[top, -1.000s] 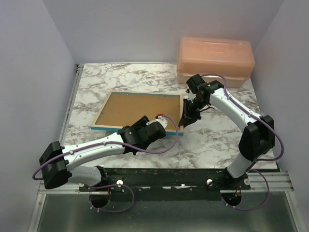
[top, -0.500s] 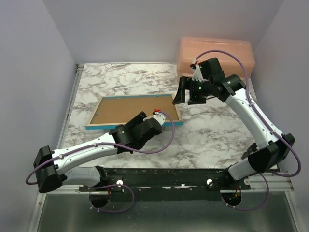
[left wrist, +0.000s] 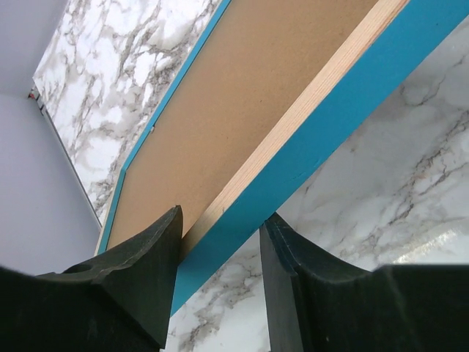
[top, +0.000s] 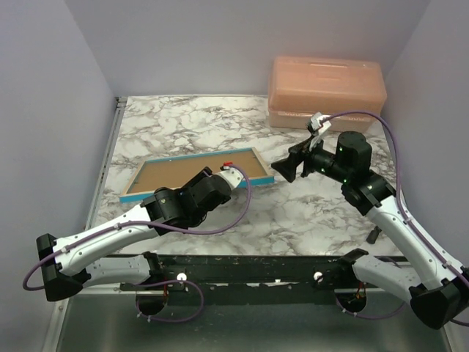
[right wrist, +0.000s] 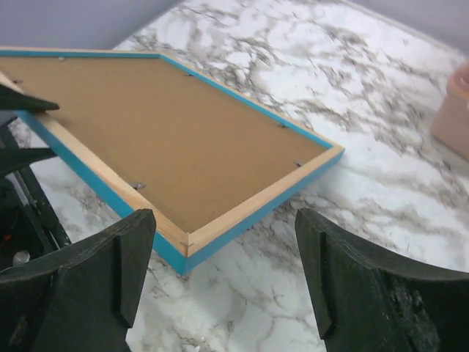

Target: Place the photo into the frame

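Held tilted over veined marble [top: 190, 121]: thin blue-edged wooden frame [top: 183, 170]

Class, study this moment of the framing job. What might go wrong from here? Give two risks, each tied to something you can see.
1. The left gripper pinches only one thin rail of the frame, so the frame may twist or slip if it is moved or lifted further.
2. The right gripper hangs open close to the frame's corner; a careless approach could knock it askew.
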Controlling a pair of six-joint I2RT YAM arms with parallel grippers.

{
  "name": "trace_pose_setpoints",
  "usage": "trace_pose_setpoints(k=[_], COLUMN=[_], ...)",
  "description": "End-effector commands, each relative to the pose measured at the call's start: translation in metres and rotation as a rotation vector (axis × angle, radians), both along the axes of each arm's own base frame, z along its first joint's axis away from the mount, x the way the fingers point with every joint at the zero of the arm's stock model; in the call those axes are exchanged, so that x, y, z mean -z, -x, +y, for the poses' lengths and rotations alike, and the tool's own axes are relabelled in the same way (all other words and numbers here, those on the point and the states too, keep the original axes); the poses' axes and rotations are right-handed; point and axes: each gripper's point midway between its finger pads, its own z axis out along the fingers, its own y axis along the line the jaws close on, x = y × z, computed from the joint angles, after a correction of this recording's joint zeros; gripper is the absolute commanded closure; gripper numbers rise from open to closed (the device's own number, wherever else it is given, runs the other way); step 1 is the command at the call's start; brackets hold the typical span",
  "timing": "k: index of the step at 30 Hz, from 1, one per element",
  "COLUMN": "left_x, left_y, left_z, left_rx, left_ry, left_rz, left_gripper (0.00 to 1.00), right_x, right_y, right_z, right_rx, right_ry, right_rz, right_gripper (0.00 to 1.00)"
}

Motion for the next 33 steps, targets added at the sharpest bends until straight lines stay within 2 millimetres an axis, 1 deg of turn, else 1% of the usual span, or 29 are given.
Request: trace_pose_setpoints(k=[1, 2, 3, 4, 6, 7, 9, 11, 14, 19, 21, 25, 28, 30, 33], left_x=[-0.028, -0.029, -0.030, -0.031, -0.035, -0.038, -0.044, -0.049, -0.055, -0.062, -0.066, -0.069, -0.072, -0.073, -0.075], left_y=[0.009, 0.010, 0.011, 0.011, 0.011, 0.012, 0.012, 0.012, 0.013, 0.015, 0.016, 0.018, 0.018, 0.019, 0.019], left_z=[0.004, 0.004, 0.004, 0.004, 0.003, 0.003, 0.001, 0.001, 0.003, 0.006, 0.007, 0.009, 0.011, 0.011, 0.012], left_rx=[-0.020, -0.017, -0.015, -0.013, -0.011, -0.010, -0.003, 0.002, -0.003, -0.005, -0.002, -0.003, -0.003, -0.003, -0.005], left_ry=[0.133, 0.139, 0.143, 0.146, 0.156, 0.162, 0.175, 0.184, 0.187, 0.208, 0.223, 0.237, 0.243, 0.245, 0.248], left_rz=[0.006, 0.008, 0.010, 0.011, 0.011, 0.010, 0.008, 0.006, 0.003, -0.001, -0.003, -0.007, -0.010, -0.010, -0.011], left_gripper=[1.00, 1.00, 1.00, 1.00, 1.00, 1.00, 1.00, 1.00, 1.00, 1.00, 1.00, 1.00, 1.00, 1.00, 1.00], right_x=[-0.043, -0.041, -0.046, -0.046, -0.041, -0.038, -0.029, -0.019, -0.005, 0.015, 0.019, 0.024, 0.026, 0.029, 0.029], right_y=[0.022, 0.027, 0.030, 0.036, 0.050, 0.057, 0.065, 0.067, 0.062, 0.051, 0.046, 0.038, 0.030, 0.025, 0.022], right_z=[0.028, 0.031, 0.035, 0.038, 0.046, 0.049, 0.054, 0.056, 0.058, 0.064, 0.069, 0.078, 0.085, 0.089, 0.095], right_rx=[-0.301, -0.340, -0.381, -0.427, -0.548, -0.607, -0.679, -0.725, -0.746, -0.772, -0.780, -0.794, -0.789, -0.786, -0.803], right_ry=[-0.011, -0.009, -0.015, -0.016, -0.011, -0.014, -0.022, -0.012, 0.023, 0.054, 0.041, -0.008, -0.033, -0.034, -0.041], right_rz=[-0.384, -0.394, -0.433, -0.445, -0.488, -0.508, -0.532, -0.560, -0.606, -0.631, -0.632, -0.630, -0.620, -0.617, -0.619], right_gripper=[0.17, 0.16, 0.13, 0.09, 0.09, 0.09, 0.08, 0.08, 0.08, 0.08, 0.09, 0.18, 0.22, 0.24, 0.26])
